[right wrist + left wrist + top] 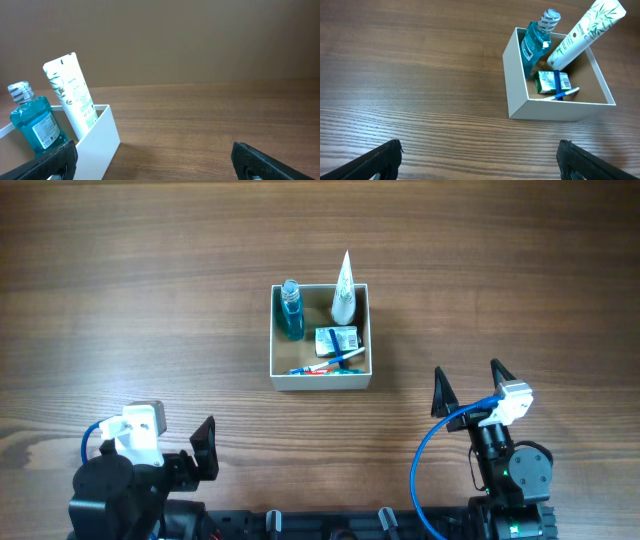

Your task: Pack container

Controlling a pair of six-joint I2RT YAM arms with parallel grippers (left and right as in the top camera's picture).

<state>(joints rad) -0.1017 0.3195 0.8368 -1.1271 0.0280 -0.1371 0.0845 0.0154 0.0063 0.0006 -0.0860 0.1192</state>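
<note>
The container (320,381) is a square white box with a tan inside, standing at mid-table. In it are a blue mouthwash bottle (291,310), a white tube (344,292) leaning on the far right corner, a small green-and-white box (336,340) and a blue-and-white toothbrush (325,366). My left gripper (150,442) is open and empty at the near left, well short of the container (517,80). My right gripper (468,380) is open and empty at the near right, with the container's wall (102,145) to its left.
The wooden table (120,300) surrounds the container on all sides. The arm bases stand along the near edge (330,525). No loose objects show outside the container.
</note>
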